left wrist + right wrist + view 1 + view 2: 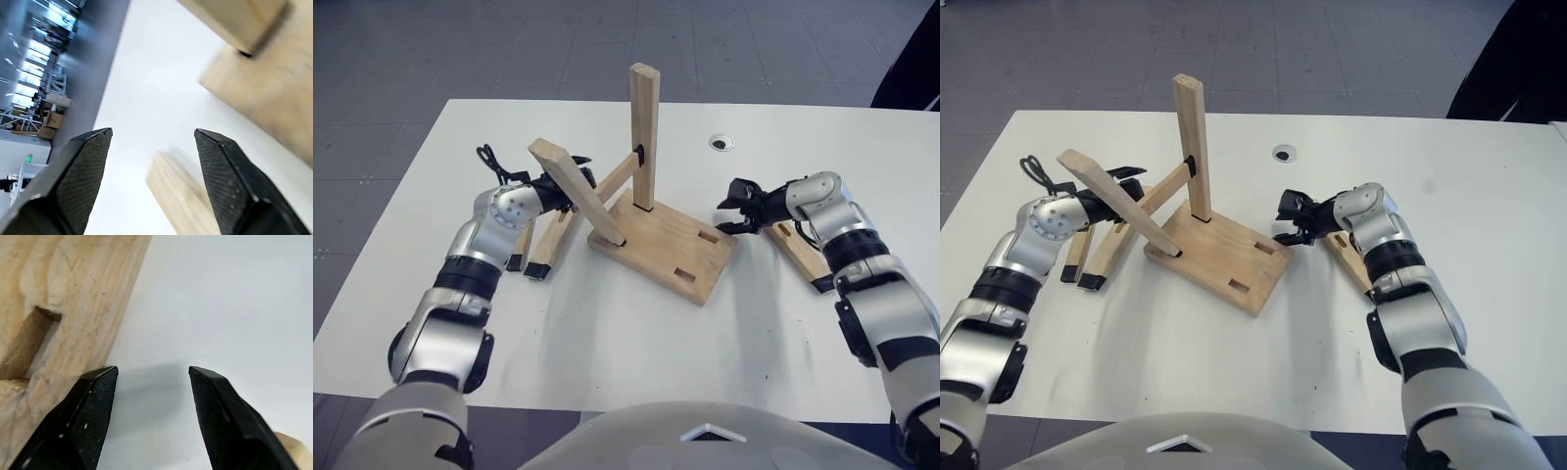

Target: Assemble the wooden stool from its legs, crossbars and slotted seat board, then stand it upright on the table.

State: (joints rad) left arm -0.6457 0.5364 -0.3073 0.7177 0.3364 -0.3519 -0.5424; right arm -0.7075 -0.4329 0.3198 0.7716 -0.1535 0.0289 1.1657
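The seat board [671, 250] is lying flat on the table [607, 343]. An upright leg [644, 127] is standing in the board's far slot. A leaning leg [570, 181] is rising from its left corner and tilting leftward. A crossbar [619, 176] is running between them above the board. Two loose pieces [548, 245] are lying side by side just left of the board, and another piece [800, 253] is lying to its right. The left gripper [1134, 184] is hovering left of the board, behind the leaning leg. The right gripper [724, 208] is sitting just beside the board's right edge.
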